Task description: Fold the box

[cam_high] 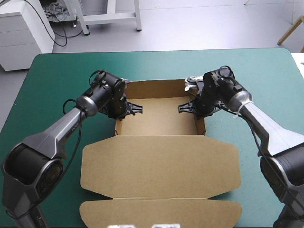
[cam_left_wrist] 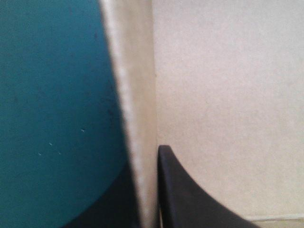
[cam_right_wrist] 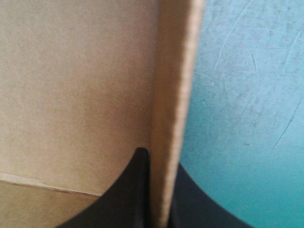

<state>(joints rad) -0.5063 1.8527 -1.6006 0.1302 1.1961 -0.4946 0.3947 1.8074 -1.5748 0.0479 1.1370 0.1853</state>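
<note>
Gripping both side walls

Clamped: left pincer [cam_high: 135,108] on the left wall of the brown box [cam_high: 159,164], right pincer [cam_high: 184,107] on its right wall. The open tray sits midway on the bench [cam_high: 57,71], lid flat toward the near edge.

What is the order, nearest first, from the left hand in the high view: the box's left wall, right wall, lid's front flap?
1. left wall, held by the left hand
2. right wall, on the opposite side
3. front flap, nearest the camera
</note>
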